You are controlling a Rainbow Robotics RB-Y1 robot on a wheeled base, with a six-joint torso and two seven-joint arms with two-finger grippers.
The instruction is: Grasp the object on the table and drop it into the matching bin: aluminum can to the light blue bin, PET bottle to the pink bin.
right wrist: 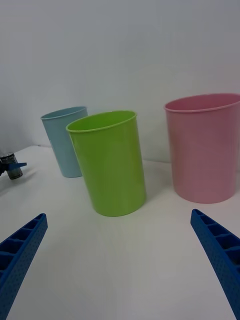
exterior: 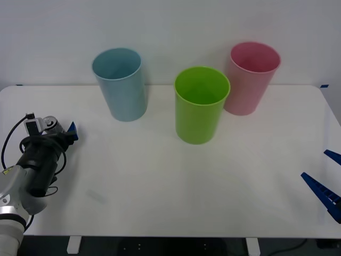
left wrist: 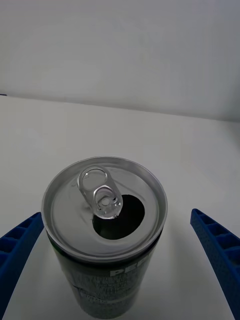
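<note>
- Front view: your left gripper [exterior: 63, 128] sits at the table's [exterior: 160, 176] left edge, fingers spread wide around the aluminum can [left wrist: 105, 220], not yet closed.
- The can stands upright, long axis vertical, opened lid up.
- Grasp, lift and the light blue bin [exterior: 120, 82] remain.
- Your right gripper [exterior: 329, 178] waits agape, far right.

A lime green bin [exterior: 202, 104] stands upright before a seemingly plain white wall [exterior: 170, 26].
</note>
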